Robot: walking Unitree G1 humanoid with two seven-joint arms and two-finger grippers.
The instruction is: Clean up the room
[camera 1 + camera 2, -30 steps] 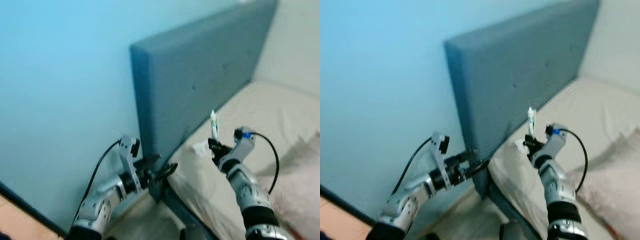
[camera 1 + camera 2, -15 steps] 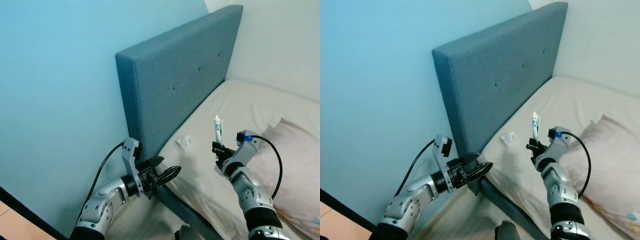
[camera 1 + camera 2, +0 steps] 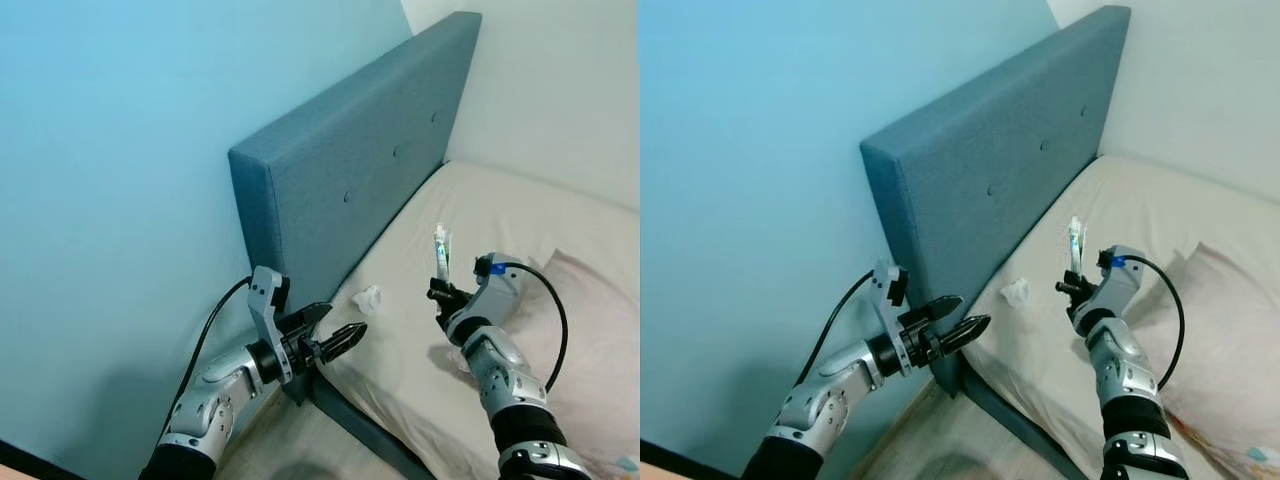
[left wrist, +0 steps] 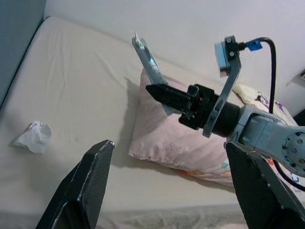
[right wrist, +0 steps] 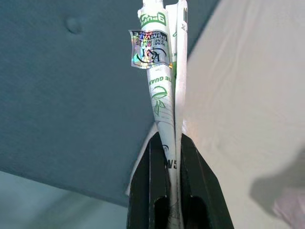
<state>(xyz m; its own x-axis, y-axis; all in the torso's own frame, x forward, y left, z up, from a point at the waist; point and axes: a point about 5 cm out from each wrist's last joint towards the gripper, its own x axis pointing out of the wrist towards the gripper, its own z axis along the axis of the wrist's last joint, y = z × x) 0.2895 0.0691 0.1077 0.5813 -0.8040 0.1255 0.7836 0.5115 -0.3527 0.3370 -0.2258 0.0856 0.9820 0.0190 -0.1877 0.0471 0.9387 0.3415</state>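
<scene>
Looking from largest to smallest, the bed runs from six o'clock up toward one o'clock, its blue headboard standing against the wall on the ten o'clock side. A pink pillow lies on the sheet at about four o'clock.

At seven o'clock the left gripper hangs in the air off the corner of the bed, fingers spread wide and holding nothing. At four o'clock the right gripper is raised over the sheet with its jaws pinched tight on the lower end of a wrapper, a white and green flattened packet that stands nearly upright out of the fingers.

Smallest is a crumpled tissue resting on the sheet near the headboard end, between the two grippers and touching neither.

Both pieces of rubbish look very light and limp. The wrapper appears thin, glossy and creased, so it could slide or fold if gripped loosely; the hold low down across its flat faces seems sound. The tissue should squash easily and weigh almost nothing, so a pinch straight down over its middle, closing fully, would probably gather it without snagging the sheet.
</scene>
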